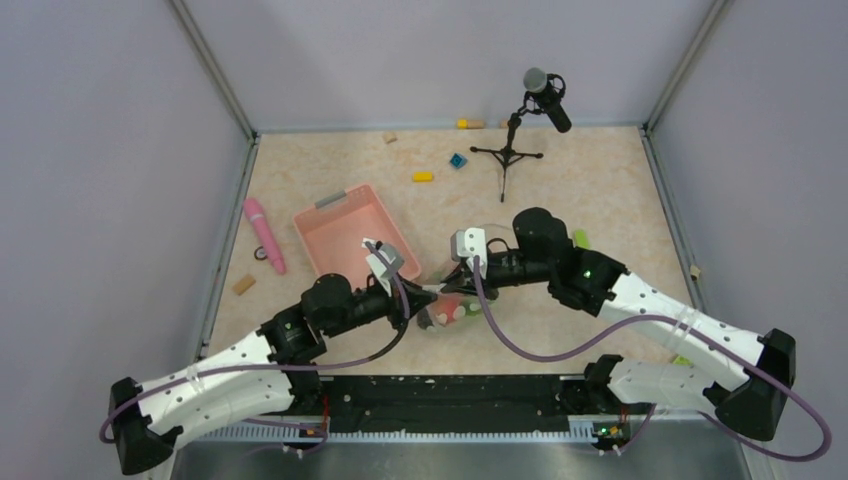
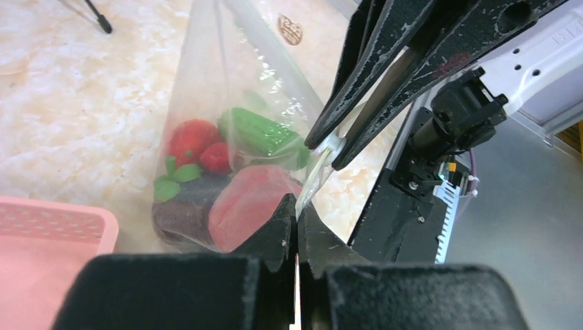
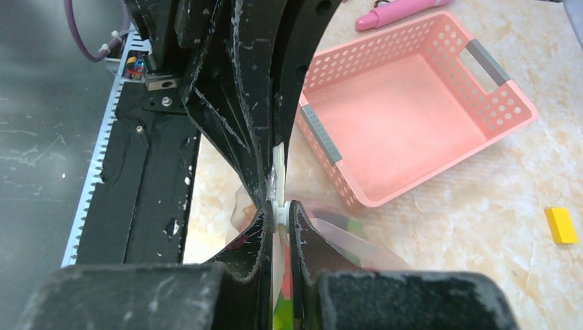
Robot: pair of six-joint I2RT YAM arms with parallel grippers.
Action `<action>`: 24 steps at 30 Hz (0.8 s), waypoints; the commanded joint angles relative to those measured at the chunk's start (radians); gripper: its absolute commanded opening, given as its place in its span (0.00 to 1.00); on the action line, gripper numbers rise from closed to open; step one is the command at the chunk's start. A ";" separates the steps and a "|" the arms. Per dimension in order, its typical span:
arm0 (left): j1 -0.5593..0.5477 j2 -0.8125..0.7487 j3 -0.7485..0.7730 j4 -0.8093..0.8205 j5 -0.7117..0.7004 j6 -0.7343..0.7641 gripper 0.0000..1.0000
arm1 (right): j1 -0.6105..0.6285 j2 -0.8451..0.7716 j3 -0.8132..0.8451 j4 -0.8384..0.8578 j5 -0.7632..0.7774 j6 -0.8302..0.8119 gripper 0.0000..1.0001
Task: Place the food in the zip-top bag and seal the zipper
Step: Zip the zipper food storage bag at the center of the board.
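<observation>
The clear zip-top bag point(image 2: 206, 89) hangs between my two grippers, just in front of the pink basket in the top view point(image 1: 452, 310). Inside it show a green cucumber point(image 2: 265, 134), red fruits point(image 2: 189, 137), a pink piece point(image 2: 244, 206) and a dark round fruit point(image 2: 182, 214). My left gripper point(image 2: 297, 206) is shut on the bag's mouth edge. My right gripper point(image 3: 278, 210) faces it and is shut on the white tab of the zipper point(image 2: 313, 175). The two grippers' fingertips nearly touch point(image 1: 440, 290).
The pink basket point(image 1: 345, 235) stands empty behind the bag. A pink stick point(image 1: 264, 235) lies to its left. A yellow block point(image 1: 423, 177), a blue block point(image 1: 458, 160) and a microphone stand point(image 1: 510, 150) are at the back. A light green piece point(image 1: 581, 238) lies by the right arm.
</observation>
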State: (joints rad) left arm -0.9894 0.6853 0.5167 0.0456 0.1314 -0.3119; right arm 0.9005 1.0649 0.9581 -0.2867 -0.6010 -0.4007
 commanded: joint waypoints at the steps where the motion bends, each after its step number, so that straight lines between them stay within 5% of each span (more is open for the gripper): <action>1: 0.001 -0.055 0.000 -0.013 -0.152 -0.016 0.00 | 0.003 -0.027 0.034 -0.043 0.060 -0.006 0.00; 24: 0.001 -0.159 -0.047 -0.074 -0.561 -0.142 0.00 | 0.002 -0.141 -0.070 0.067 0.302 0.231 0.00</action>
State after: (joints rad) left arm -0.9962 0.5507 0.4789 -0.0284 -0.2893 -0.4252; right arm 0.9005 0.9707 0.8948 -0.2543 -0.3729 -0.2501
